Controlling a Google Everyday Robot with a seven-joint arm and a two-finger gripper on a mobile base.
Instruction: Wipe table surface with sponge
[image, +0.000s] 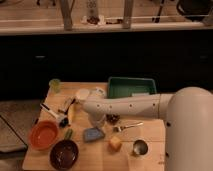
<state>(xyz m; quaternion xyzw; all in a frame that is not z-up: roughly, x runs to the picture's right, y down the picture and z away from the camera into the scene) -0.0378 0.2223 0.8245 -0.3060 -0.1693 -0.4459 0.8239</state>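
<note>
The table surface (150, 135) is a light tan wooden top that fills the lower part of the camera view. The sponge (92, 134) is a small flat blue-grey pad lying on the table near its middle front. My white arm reaches in from the right across the table. My gripper (98, 120) hangs at the arm's left end, just above and slightly behind the sponge. I cannot tell whether it touches the sponge.
A green tray (132, 87) sits at the back right. An orange bowl (44, 135) and a dark bowl (64, 154) stand front left. A yellow cube (115, 144), a metal cup (139, 147), a green cup (55, 85) and utensils (52, 114) lie around.
</note>
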